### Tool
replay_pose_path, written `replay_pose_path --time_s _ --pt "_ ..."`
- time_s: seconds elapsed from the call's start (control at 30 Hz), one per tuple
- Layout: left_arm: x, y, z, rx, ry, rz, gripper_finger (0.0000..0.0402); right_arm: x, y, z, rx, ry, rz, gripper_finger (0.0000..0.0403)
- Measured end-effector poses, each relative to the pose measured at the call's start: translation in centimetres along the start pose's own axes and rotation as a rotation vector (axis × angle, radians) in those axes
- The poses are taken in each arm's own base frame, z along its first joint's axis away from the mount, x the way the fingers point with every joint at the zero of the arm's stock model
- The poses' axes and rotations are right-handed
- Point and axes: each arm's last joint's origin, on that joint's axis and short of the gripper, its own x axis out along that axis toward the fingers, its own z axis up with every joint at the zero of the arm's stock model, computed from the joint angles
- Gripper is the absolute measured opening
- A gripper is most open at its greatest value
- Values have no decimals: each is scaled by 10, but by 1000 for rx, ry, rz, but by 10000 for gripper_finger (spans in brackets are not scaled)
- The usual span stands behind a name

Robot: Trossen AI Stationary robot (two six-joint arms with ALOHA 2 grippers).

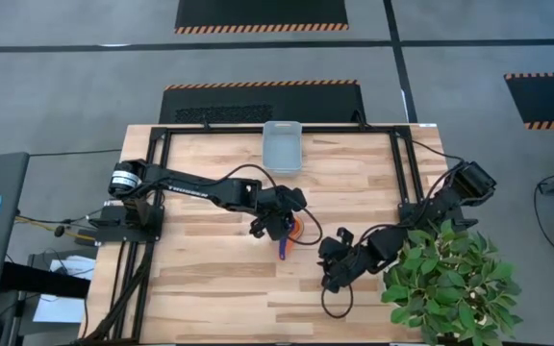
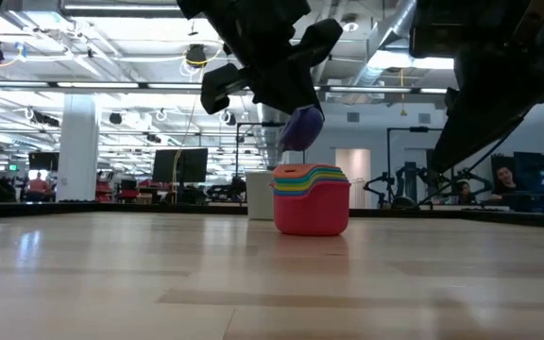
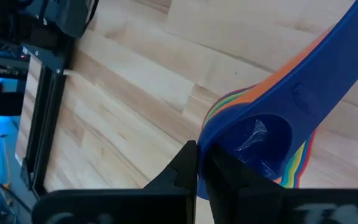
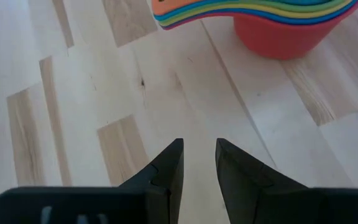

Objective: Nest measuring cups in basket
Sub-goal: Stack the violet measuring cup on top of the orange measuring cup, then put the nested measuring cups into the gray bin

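Observation:
A stack of nested measuring cups point(image 2: 310, 200) stands on its base on the table, red outermost and orange on top; it also shows in the right wrist view point(image 4: 278, 25). My left gripper point(image 3: 202, 152) is right above the stack point(image 1: 297, 231), shut on a dark blue measuring cup point(image 3: 260, 137). The pale basket point(image 1: 282, 146) sits on the table toward the far edge and holds nothing. My right gripper point(image 4: 197, 155) hovers open over bare wood to the near right of the stack point(image 1: 331, 263). My left gripper pinches the dark blue cup's bowl rim point(image 3: 207, 144), on the side away from the handle, between its two fingers, coming from above. The cup point(image 2: 300, 127) is lifted clear just above the stack, and its handle point(image 3: 340, 50) lies along the stack's fanned handles.
A leafy potted plant point(image 1: 450, 279) stands at the table's near right corner beside the right arm. A black frame point(image 1: 397, 159) runs along the far edge and sides of the table. Bare wood lies between stack and basket and along the near edge.

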Motion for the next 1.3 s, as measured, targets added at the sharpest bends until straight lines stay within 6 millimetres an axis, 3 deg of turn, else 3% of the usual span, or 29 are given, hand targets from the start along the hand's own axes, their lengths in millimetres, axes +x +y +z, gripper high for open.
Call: replay_pose_path --time_s 0.17,0.53,0.93,1.1,1.3 --pt "0 1 -4 -17 -11 -12 7 0 0 0 1 1 1 118" --pt "23 -7 -10 -30 47 -55 14 0 0 0 3 9 10 118" --pt "20 -8 -8 -99 169 3 118 0 0 1 6 10 12 118" --pt "5 -11 -2 -228 167 -20 148 4 -7 17 137 -145 -63 118" --pt "-36 -11 -4 -543 101 -34 150 11 -17 37 263 -216 -47 120"
